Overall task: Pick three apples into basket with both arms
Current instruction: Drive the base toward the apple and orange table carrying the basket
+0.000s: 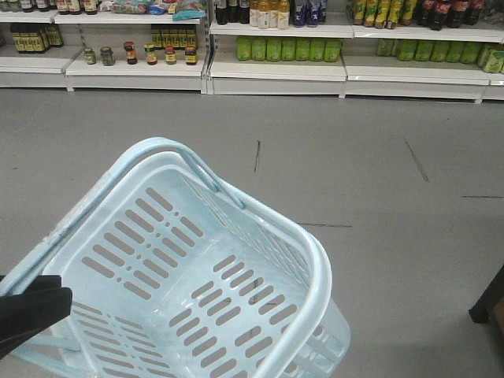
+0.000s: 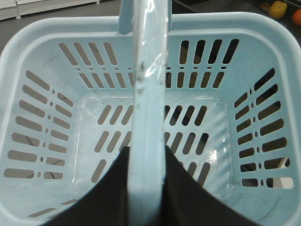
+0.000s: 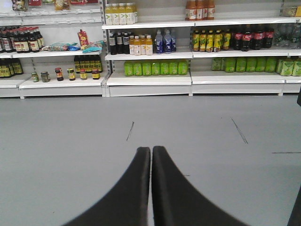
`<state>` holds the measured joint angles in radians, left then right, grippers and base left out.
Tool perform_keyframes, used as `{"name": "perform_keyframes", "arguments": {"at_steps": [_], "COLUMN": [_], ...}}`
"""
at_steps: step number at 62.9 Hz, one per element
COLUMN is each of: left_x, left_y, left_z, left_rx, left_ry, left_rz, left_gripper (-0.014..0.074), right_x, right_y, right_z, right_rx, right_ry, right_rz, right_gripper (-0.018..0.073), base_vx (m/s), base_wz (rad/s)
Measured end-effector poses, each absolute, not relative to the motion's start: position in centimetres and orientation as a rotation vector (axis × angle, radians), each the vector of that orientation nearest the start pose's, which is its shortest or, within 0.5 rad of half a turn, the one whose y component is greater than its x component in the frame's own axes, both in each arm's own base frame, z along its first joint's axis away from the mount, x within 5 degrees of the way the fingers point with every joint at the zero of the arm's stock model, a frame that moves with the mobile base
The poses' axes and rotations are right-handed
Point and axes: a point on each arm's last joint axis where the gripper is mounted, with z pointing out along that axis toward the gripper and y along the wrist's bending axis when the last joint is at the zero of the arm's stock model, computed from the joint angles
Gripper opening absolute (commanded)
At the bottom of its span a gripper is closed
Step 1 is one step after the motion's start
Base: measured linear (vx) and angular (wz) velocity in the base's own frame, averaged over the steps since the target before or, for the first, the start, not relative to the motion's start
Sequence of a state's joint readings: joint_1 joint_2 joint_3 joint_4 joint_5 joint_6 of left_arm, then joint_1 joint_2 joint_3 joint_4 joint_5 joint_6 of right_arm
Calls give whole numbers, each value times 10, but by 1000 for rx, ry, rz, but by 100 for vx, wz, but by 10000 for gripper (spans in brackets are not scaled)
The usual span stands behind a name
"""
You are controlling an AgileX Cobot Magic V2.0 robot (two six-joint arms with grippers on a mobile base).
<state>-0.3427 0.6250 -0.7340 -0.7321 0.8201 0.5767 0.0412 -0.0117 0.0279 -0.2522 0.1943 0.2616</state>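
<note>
Left wrist-mounted: left fingers (image 2: 106, 197) tight on basket handle (image 2: 149, 94)

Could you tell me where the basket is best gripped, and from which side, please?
By its handle, from above: the narrow bar spans the middle of the basket, and the left pincer is closed on it there.

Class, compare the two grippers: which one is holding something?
The left gripper: its jaws clamp the handle of the basket, while the right gripper is shut on nothing.
</note>
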Motion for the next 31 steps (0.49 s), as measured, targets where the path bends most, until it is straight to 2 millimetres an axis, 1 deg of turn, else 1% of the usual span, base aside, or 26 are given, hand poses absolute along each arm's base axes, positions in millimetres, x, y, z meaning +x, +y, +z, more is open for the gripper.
{"name": "perform_keyframes", "arguments": {"at_steps": [31], "left_x": [85], "left_y": [-77], "left_z": [354], "left_rx": [691], "left_ry": [1938], "left_rz": [-718], "left_gripper": [-6], "right_x": [56], "right_y": [-2], "right_z": [187], "right_rx": [13], "right_ry": [1688], "right_rz": [1], "right_gripper": [-4], "base_vx": [26], "base_wz": [-13]}}
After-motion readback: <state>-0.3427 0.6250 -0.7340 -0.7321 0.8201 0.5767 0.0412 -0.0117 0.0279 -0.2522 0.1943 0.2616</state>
